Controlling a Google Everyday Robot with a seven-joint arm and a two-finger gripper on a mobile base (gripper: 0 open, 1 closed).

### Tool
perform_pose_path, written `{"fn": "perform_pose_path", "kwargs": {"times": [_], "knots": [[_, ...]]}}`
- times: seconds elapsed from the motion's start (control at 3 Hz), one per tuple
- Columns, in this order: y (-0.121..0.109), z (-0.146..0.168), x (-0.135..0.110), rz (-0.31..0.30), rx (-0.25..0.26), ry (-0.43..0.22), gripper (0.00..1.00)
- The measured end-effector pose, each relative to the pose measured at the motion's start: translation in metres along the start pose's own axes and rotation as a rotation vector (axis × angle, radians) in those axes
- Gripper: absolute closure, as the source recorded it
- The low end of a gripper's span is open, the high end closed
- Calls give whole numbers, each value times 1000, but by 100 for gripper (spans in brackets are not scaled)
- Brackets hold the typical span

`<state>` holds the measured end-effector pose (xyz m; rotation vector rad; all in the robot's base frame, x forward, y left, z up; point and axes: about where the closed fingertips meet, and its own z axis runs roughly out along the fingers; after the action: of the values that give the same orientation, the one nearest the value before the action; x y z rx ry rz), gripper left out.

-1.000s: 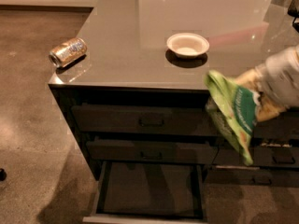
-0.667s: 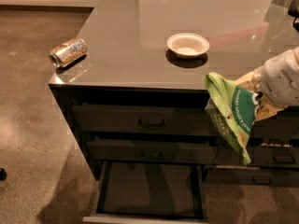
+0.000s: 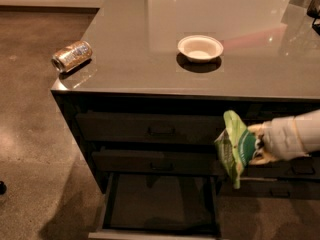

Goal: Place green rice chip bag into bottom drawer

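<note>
The green rice chip bag (image 3: 234, 148) is a light-green pouch with a dark green round logo. It hangs in the air in front of the drawer fronts, right of the open drawer. My gripper (image 3: 256, 145) comes in from the right edge and is shut on the bag's right side. The bottom drawer (image 3: 158, 204) is pulled out, with a flat dark floor and a pale front edge, and lies below and left of the bag. Nothing shows inside it.
A white bowl (image 3: 200, 47) sits on the grey cabinet top (image 3: 150, 69). A shiny gold-silver can (image 3: 71, 56) lies on its side near the top's left edge. Two shut drawers with bar handles (image 3: 161, 131) sit above the open one. Brown floor lies to the left.
My gripper has moved down and slightly left with the bag, from level with the cabinet's top edge to the height of the upper two drawers, closer to the open drawer.
</note>
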<state>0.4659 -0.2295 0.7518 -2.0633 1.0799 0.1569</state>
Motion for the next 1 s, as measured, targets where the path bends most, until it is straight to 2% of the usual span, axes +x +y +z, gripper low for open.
{"fn": "perform_pose_path", "kwargs": {"times": [0.33, 0.67, 1.0], "knots": [[48, 49, 45, 113, 167, -76, 100], [90, 90, 82, 156, 224, -165, 100], [92, 93, 82, 162, 224, -171, 100]]}}
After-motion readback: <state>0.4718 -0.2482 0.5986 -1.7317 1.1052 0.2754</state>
